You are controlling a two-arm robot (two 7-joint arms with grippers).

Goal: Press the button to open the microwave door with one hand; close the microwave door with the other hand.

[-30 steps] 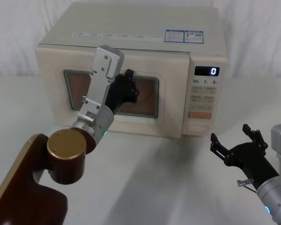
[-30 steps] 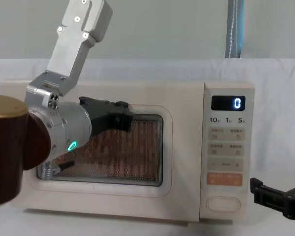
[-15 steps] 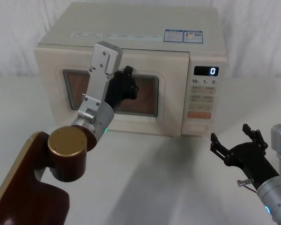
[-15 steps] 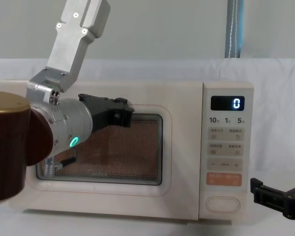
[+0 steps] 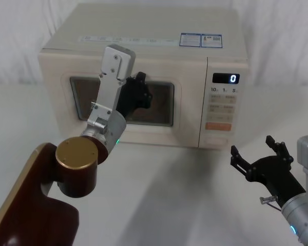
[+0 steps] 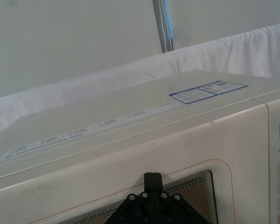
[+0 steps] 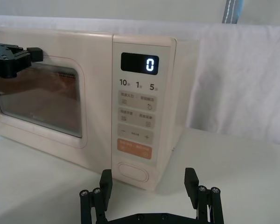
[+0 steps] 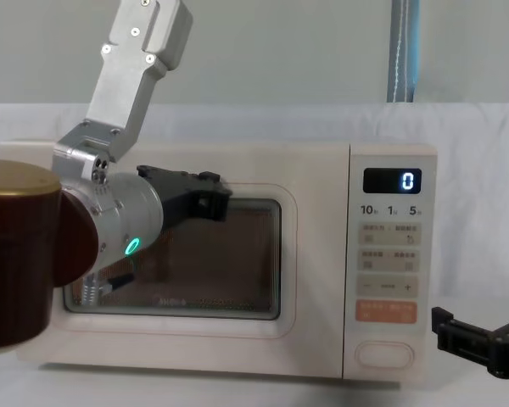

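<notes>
Closing step | microwave door [image 5: 123,102] is pressed by left gripper [image 5: 138,95], finger state cannot be told | right gripper [image 7: 149,193] held open, empty | retraction judged next.

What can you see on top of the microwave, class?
The microwave's flat cream top carries printed labels: a blue-and-white sticker near the control-panel side and a long strip of small print along the front edge. Their wording is too small to read. The left gripper rests against the microwave door.
</notes>
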